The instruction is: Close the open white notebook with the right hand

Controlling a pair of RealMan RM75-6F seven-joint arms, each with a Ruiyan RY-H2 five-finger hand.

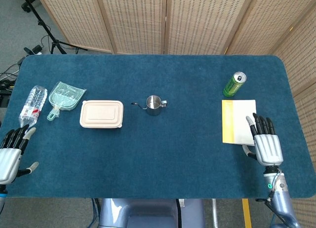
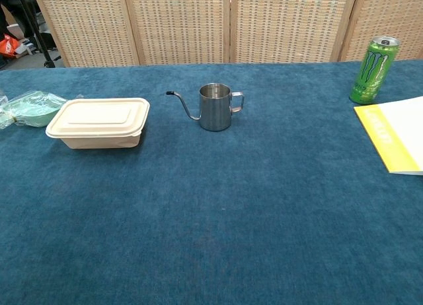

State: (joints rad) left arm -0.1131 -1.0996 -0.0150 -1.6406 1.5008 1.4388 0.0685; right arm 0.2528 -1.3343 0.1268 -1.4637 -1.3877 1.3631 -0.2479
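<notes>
Notebook (image 1: 239, 121) closed flat; right robot hand (image 1: 266, 147), empty and spread, only in head view.

On the worktop (image 1: 163, 154), a closed notebook (image 1: 238, 121) lies flat at the right, a can (image 1: 234, 84) just behind it. Near the middle stands a small kettle (image 1: 153, 104); left of it sit a lidded container (image 1: 101, 113), then a dustpan (image 1: 64, 97), then a bottle (image 1: 32, 105) lying down.
</notes>
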